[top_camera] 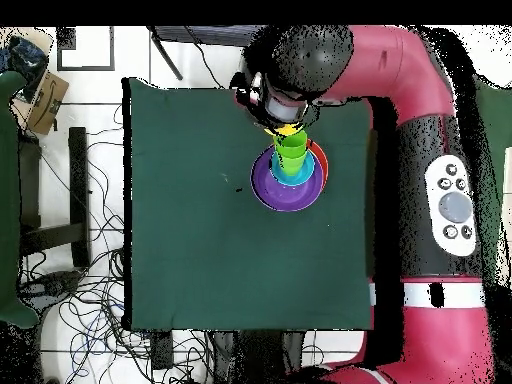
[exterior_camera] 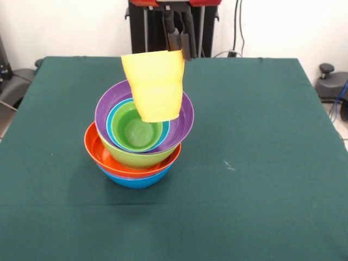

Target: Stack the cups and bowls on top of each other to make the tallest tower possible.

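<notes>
Holding the yellow cup (exterior_camera: 155,86) by its rim in closed fingers (exterior_camera: 182,43), up in the air above the tower (exterior_camera: 138,141) of bowls near the desk's (exterior_camera: 261,163) middle, mouth up, green cup (exterior_camera: 135,130) straight below.

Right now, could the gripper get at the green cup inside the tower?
Probably not yet. The gripper is shut on the yellow cup, which hangs right above the green cup nested in the tower. Nothing else blocks the way down.
</notes>
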### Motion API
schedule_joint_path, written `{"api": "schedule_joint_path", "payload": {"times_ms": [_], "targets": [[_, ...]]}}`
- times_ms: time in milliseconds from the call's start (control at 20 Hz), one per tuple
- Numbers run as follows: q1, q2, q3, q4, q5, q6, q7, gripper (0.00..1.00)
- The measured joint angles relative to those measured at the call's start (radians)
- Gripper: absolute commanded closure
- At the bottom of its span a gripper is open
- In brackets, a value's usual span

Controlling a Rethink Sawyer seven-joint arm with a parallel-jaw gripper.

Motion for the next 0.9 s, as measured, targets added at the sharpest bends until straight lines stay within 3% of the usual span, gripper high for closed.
{"api": "schedule_joint_path", "payload": {"times_ms": [900], "targets": [[-0.004,0.079,0.000,0.000,-0.018,0.000,0.000,1.00]]}}
